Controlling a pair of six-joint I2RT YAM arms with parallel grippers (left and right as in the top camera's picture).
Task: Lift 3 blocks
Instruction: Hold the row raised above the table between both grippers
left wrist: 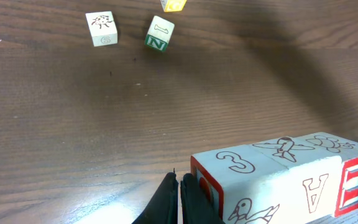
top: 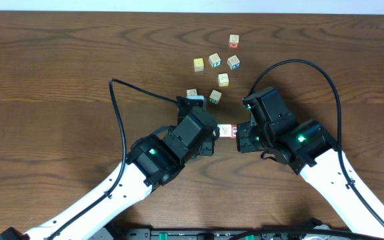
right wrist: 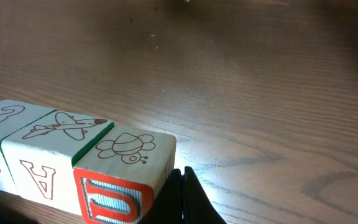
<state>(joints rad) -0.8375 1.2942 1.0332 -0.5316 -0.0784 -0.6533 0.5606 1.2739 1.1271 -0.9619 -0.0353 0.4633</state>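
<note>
Both pairs of jaws are closed tight, finger against finger, and nothing is between them. The left gripper puts its closed tip against the left end of the row of three blocks. The right gripper puts its closed tip against the right end. So the row is squeezed from its two ends, not pinched by one gripper.

In the row, the block with the 3 is at the left, the block with the plane is in the middle, and the block with the red letter is at the right. They touch each other face to face. The row is over the middle of the table, between the two wrists. It is already off the wood.

Farther away lie several loose cubes, among them a cube with a green N, well apart from the row.

I judge the step in hand is the hold after the lift. The next move needs both arms to hold still together, with steady inward pressure. If one arm moves away, the middle block can drop out.
</note>
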